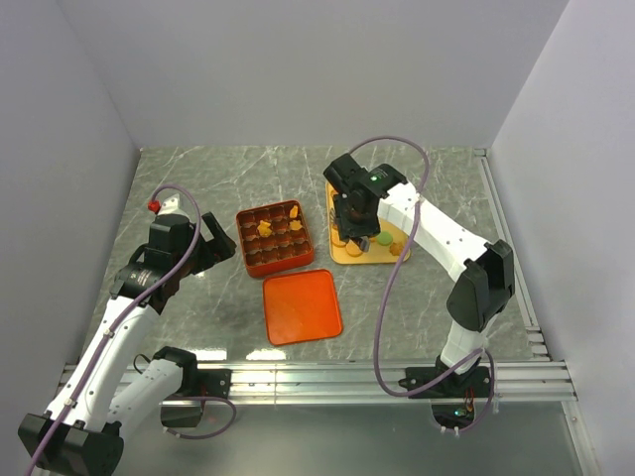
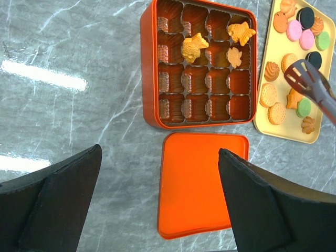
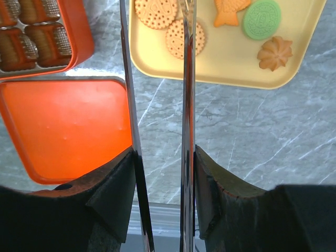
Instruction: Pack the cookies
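Right pincer closed on tongs above the cookies on the tray; left pincer wide open, empty. Risk: thin blades may flick a cookie onto counter.

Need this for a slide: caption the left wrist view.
Three orange-tan toy cookies sit in the orange-red gridded box, flat orange-red lid beside it, grey tongs at the yellow cookie tray.

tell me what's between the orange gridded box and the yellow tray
Just a thin strip of bare marble table; the box and yellow tray sit apart with nothing in the gap. Clearest in the left wrist view.
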Robot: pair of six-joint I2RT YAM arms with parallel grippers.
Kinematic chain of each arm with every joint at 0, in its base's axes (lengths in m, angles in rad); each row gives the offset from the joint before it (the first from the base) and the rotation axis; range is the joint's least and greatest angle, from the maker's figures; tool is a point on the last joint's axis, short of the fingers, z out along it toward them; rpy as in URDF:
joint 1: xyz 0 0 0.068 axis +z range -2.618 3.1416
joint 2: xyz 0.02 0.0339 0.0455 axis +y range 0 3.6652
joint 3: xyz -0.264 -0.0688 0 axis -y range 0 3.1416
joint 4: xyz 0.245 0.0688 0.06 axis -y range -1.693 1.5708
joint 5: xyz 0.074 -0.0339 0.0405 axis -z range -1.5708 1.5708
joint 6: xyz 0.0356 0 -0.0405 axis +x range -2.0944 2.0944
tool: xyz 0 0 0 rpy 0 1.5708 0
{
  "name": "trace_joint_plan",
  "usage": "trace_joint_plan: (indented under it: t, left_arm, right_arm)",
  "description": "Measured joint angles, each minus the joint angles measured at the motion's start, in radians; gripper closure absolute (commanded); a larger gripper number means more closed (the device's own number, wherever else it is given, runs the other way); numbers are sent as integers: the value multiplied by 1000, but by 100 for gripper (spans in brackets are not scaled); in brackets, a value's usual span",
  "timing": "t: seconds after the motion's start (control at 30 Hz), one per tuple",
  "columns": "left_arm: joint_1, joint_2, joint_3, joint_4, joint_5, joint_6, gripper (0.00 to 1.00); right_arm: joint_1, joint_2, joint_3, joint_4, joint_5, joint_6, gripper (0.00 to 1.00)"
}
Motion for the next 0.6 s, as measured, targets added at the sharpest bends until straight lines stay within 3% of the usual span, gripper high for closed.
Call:
trace_joint_plan:
  t: [0.6]
  left_arm:
    - [0,0,0,0,0,0,1]
  right_arm:
    - [0,44,-42,35,15,-22,49]
